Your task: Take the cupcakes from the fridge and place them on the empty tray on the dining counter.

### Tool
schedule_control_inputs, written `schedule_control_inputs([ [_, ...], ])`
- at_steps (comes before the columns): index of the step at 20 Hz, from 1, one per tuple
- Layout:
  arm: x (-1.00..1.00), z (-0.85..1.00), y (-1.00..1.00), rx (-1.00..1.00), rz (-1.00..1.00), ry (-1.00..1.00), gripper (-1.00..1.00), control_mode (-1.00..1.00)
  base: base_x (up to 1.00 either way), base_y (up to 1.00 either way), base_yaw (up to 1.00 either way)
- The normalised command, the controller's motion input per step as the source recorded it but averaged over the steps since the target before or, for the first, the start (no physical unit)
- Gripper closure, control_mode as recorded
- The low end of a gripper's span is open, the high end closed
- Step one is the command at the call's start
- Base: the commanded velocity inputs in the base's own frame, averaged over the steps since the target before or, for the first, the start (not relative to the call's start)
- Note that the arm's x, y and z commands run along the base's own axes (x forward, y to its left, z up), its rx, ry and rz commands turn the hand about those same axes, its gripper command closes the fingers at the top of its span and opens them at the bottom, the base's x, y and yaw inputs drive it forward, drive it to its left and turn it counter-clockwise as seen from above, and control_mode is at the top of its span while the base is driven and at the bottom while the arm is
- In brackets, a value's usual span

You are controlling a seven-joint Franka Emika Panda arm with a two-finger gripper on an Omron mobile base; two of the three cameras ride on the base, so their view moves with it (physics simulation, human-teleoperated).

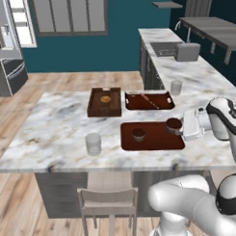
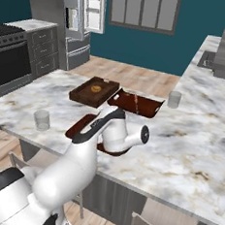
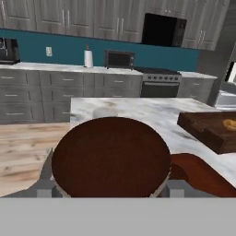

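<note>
On the dining counter (image 1: 52, 122) lies the empty tray (image 1: 154, 142), flat and reddish-brown. One cupcake (image 1: 138, 134) stands on its left half. At the tray's right end my gripper (image 1: 179, 127) reaches in from the right and is shut on the second cupcake (image 1: 173, 125). Whether that cupcake touches the tray I cannot tell. The held cupcake (image 3: 110, 156) looms large in the hand view, with the tray (image 3: 198, 175) below and to the right. From the right base my arm hides most of the tray (image 2: 76, 128). The fridge (image 2: 77, 18) stands far back with a door open.
Behind the tray sit a deep wooden box tray (image 1: 105, 102) and a handled tray (image 1: 149, 100). A clear glass (image 1: 93, 143) stands left of the tray near the front edge, and another glass (image 1: 176, 87) at the back right. A chair (image 1: 108, 200) is tucked under the counter.
</note>
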Motion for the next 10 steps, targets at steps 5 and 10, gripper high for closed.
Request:
schedule_control_inputs([
  [5,0.24,-0.34,-0.07,0.0,0.0,0.0,1.0,-1.0,0.0,0.0,0.0],
  [10,0.2,-0.3,-0.06,0.0,0.0,0.0,1.0,-1.0,0.0,0.0,0.0],
])
